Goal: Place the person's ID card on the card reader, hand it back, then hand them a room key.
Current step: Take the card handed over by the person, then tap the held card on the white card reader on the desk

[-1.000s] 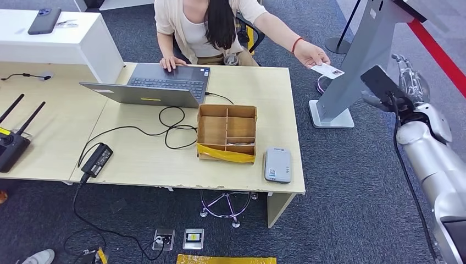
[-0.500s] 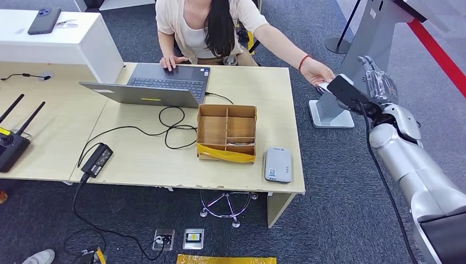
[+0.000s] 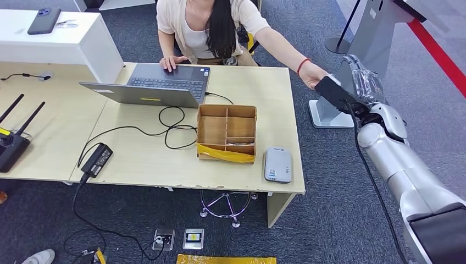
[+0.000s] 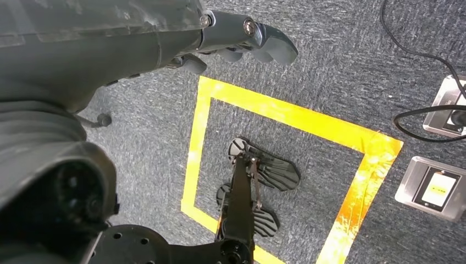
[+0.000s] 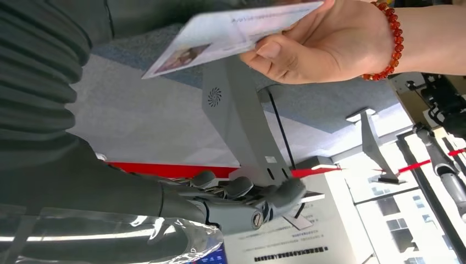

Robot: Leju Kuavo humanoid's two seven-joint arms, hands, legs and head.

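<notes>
The right hand [image 3: 367,83] has come further in toward the worktop's [image 3: 137,159] far right corner since a second ago, when it hung well out to the right near the grey kiosk stand [image 3: 351,77]; half a second ago it was already close, and now it sits just beside the person's outstretched hand [image 3: 313,74], which has drawn back a little toward the worktop edge. In the right wrist view the person's hand [image 5: 324,44], with a red bead bracelet [image 5: 387,41] at the wrist, pinches the ID card [image 5: 231,33] by one end, the card's free end reaching out over the robot's fingers [image 5: 247,201]. Those fingers are curling shut and hold nothing; the card is not touching them. In the head view the card is hidden behind the black wrist camera [image 3: 335,93]. The left hand [image 4: 242,41] hangs down over the carpet [image 4: 340,82] above a yellow taped square [image 4: 286,118], fingers loosely apart with nothing in them. On the worktop nothing has shifted: the grey card reader [image 3: 278,164] lies at the near right corner, just beside the cardboard divider box [image 3: 227,132], with the open laptop [image 3: 151,82] toward the far edge under the person's other hand [image 3: 171,61].
</notes>
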